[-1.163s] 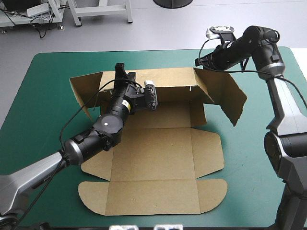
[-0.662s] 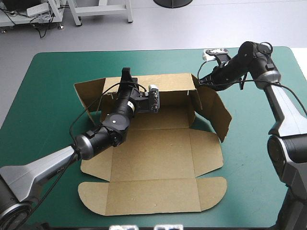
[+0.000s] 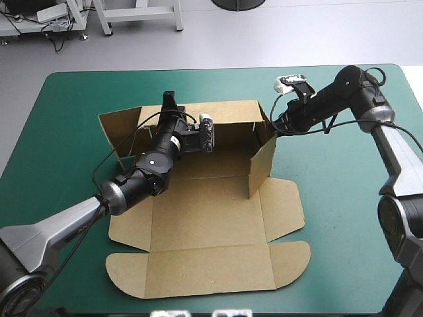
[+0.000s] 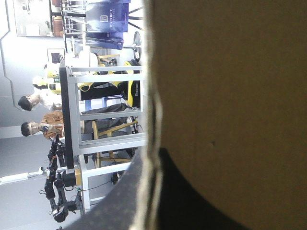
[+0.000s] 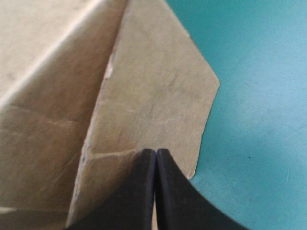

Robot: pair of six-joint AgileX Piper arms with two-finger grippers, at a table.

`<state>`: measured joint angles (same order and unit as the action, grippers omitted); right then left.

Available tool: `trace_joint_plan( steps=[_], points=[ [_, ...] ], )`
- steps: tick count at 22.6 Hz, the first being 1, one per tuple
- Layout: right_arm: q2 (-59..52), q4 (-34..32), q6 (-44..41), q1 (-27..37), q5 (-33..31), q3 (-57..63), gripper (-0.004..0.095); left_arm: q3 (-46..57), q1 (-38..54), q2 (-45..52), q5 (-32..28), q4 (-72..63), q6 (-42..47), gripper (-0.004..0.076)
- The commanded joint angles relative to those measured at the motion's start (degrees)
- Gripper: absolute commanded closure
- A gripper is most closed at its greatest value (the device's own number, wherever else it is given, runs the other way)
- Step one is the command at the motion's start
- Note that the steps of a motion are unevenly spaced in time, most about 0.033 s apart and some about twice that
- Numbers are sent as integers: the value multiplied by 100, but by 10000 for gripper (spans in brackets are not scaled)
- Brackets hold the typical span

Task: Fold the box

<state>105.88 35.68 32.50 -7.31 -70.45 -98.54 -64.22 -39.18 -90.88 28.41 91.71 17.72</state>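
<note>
The brown box (image 3: 211, 205) lies on the teal-green cover with its back wall (image 3: 228, 112) raised. My left gripper (image 3: 169, 102) sits at the top edge of that wall. In the left wrist view the board (image 4: 230, 96) fills the space over one black finger (image 4: 139, 201), so the left gripper (image 4: 156, 153) is shut on the box. The right side flap (image 3: 263, 165) stands folded inward over the base. My right gripper (image 3: 273, 124) is shut, its tips (image 5: 156, 155) against the outer face of that flap (image 5: 153, 96) at the back right corner.
The back wall's left flap (image 3: 119, 131) angles outward. The lid with its rounded flaps (image 3: 211, 267) lies flat toward the near edge. Bare cover (image 3: 350, 211) stretches right of the box.
The right flap has swung from spread outward to standing inward over the base. My right gripper followed it leftward and down. The left gripper stayed on the back wall.
</note>
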Motion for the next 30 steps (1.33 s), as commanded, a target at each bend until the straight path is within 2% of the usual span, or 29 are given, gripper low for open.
trace_joint_plan(
  steps=[1,6,9,10,13,16,17,23,27,29,30],
  points=[
    [-657,513,641,35,358,275,928,-167,-17,227,10,218,52,732],
    [-1476,763,1446,35,1493,1532,928,-167,-17,227,12,218,52,732],
    [-1808,1101,2058,35,1901,2201,928,-167,-17,227,-55,218,52,732],
    [-1947,1575,2687,35,2233,2616,928,-167,-27,227,-111,218,52,732],
    [-2128,2667,3716,35,2687,3178,928,-167,-27,227,-110,207,94,732],
    [-2315,3438,4617,20,3165,3653,928,-167,-27,227,-97,207,204,732],
    [-2427,3750,5150,6,3362,3871,928,-167,-27,227,-112,207,204,732],
    [-2545,4967,6793,-89,3661,4635,926,-167,-27,227,-185,137,217,732],
    [-2545,4884,6747,-89,3515,4667,914,-167,-27,227,-213,53,217,732],
    [-2545,4663,6747,-89,3362,4667,829,-167,-27,227,-213,-5,217,732],
    [-2554,4571,6688,-89,3307,4667,741,-167,-27,227,-213,-17,217,732]
  ],
)
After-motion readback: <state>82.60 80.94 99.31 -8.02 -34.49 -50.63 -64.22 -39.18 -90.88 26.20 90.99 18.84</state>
